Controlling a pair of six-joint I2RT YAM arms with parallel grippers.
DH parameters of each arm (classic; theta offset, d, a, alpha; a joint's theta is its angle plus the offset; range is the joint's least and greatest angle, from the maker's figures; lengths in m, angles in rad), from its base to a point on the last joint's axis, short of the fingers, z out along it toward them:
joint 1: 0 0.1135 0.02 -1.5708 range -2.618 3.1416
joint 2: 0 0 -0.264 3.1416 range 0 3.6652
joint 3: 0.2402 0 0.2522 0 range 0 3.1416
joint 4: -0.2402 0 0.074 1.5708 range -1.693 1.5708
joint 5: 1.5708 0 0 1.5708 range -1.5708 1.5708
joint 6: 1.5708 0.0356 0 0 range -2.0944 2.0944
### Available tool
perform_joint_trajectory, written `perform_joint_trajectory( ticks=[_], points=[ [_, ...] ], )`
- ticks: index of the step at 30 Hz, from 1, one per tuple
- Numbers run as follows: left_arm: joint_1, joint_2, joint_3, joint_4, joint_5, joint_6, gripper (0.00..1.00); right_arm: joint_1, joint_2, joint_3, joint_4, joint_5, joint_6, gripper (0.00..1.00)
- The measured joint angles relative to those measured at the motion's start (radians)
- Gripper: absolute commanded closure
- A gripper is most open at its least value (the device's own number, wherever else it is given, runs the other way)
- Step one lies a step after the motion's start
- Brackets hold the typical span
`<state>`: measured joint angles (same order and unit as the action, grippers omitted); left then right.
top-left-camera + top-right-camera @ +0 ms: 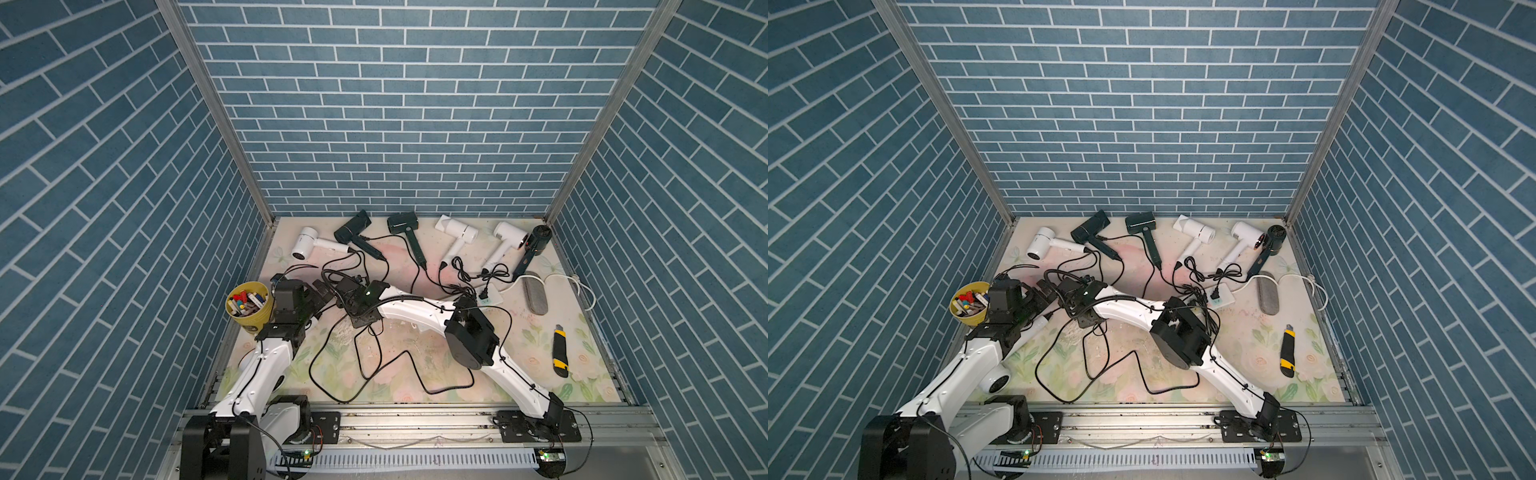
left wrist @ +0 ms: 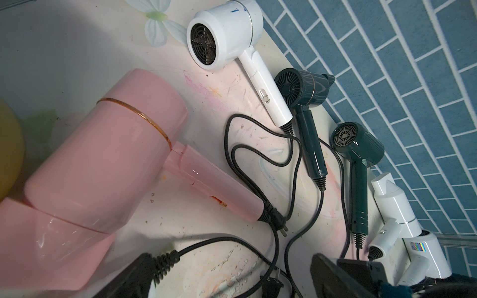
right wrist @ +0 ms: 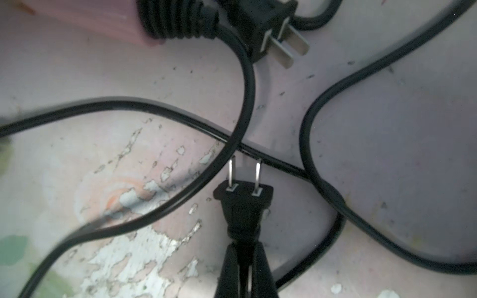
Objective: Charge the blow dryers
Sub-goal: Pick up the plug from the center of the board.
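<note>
Six blow dryers lie along the back wall in both top views, from a white one (image 1: 309,245) to a navy one (image 1: 538,241). A pink blow dryer (image 2: 103,165) lies close in the left wrist view; the arms hide it from above. My right gripper (image 3: 242,260) is shut on a black two-prong plug (image 3: 244,201), held just above crossing black cords (image 3: 247,103). Another plug (image 3: 271,28) lies by the pink handle's end. My left gripper (image 2: 232,283) is open over the same cords, with nothing between its fingers (image 2: 134,273).
A white power strip (image 1: 492,296) lies right of centre with a plug in it. A grey fuzzy roll (image 1: 536,297) and a yellow-and-black utility knife (image 1: 560,351) lie at the right. A yellow cup of small items (image 1: 249,305) stands at the left edge. Loose cords (image 1: 374,365) loop across the front.
</note>
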<state>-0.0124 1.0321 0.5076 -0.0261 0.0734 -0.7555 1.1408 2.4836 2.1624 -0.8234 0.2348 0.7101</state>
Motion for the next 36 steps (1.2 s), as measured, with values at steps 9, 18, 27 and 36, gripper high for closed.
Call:
perform_joint_trajectory(
  ticks=[9,18,27,36],
  points=[
    [0.001,-0.023,-0.035,0.02,0.042,-0.001,0.01,0.0,-0.082,-0.152,0.092,0.033,-0.032,1.0],
    [0.001,-0.029,-0.052,0.085,0.103,0.0,0.01,-0.04,-0.455,-0.538,0.266,0.06,-0.137,1.0],
    [-0.008,0.0,-0.061,0.164,0.156,0.0,0.01,-0.127,-0.83,-0.821,0.387,0.054,-0.232,1.0],
    [-0.061,0.053,-0.061,0.204,0.164,0.01,0.01,-0.21,-1.064,-1.092,0.382,-0.008,-0.296,1.0]
  ],
)
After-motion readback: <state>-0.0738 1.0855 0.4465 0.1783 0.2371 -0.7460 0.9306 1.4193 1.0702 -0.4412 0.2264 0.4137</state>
